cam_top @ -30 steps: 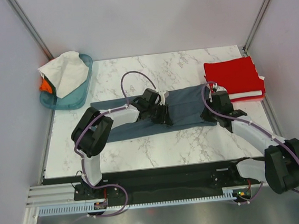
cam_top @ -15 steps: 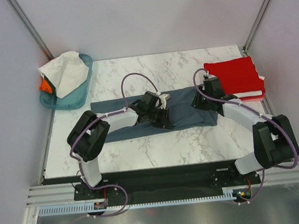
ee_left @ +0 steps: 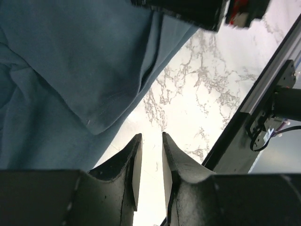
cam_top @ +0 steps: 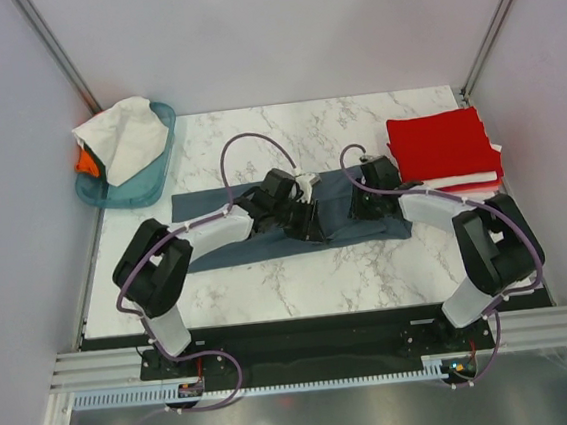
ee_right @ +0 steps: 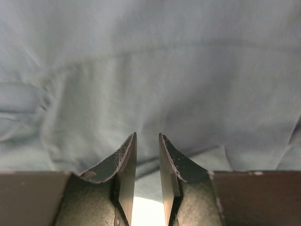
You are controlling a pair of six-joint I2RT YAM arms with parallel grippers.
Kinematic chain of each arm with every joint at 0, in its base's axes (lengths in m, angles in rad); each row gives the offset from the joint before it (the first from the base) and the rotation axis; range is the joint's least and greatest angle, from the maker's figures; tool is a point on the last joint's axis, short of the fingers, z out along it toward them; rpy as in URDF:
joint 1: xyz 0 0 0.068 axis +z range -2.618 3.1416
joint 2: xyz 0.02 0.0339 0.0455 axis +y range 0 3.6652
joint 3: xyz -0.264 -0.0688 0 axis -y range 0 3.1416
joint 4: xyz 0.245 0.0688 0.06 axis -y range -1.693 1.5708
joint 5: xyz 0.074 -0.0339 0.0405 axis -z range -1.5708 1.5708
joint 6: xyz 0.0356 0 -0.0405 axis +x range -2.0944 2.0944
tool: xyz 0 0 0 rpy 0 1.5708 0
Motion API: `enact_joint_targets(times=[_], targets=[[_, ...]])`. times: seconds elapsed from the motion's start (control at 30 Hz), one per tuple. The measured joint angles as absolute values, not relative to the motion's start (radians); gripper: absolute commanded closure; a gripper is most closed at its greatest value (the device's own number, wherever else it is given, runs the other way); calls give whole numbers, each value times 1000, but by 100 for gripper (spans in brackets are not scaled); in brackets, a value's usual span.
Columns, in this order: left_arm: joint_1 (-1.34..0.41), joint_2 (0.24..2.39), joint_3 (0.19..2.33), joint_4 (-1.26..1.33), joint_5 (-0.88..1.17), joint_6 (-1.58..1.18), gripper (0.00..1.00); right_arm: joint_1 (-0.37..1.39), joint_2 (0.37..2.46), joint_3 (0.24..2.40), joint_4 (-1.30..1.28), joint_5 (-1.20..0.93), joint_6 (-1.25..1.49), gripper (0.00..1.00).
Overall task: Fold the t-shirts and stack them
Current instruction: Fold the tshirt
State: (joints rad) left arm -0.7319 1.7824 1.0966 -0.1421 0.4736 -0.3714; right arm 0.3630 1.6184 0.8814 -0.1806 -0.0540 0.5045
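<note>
Blue-grey t-shirt (cam_top: 336, 219) lies spread for folding; left gripper (ee_left: 151, 136) at centre, right gripper (ee_right: 146, 135) toward three o'clock, jaws narrowly parted, empty.

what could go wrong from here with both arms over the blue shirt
The left pincer and right pincer hang close together over the blue-grey shirt; they may bump. Both stand slightly open with nothing between their fingers, so a pinch here may catch one layer only and bunch the cloth. The red stack lies beside the right arm, which might nudge it.
</note>
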Motion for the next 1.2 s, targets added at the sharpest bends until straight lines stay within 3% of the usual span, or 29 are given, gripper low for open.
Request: enact_joint_targets(times=[0.17,0.53,0.9,1.03,1.17,1.2], targets=[[-710,1769,1148,-184,469,-372,69,369,1552,778,-189,-54,501,68],[-707,1935,1371,-215,462,-372,68,376,1146,538,-234,-104,553,68],[-786,2002,1388,-231,445,-373,68,378,1015,533,-317,-22,582,69],[-796,1962,1328,-218,409,-373,69,378,1074,581,-305,11,587,77],[-743,1870,1262,-231,366,-373,69,378,1128,602,-294,29,588,92],[-724,1846,1254,-235,358,-373,69,378,1137,606,-293,32,588,100]])
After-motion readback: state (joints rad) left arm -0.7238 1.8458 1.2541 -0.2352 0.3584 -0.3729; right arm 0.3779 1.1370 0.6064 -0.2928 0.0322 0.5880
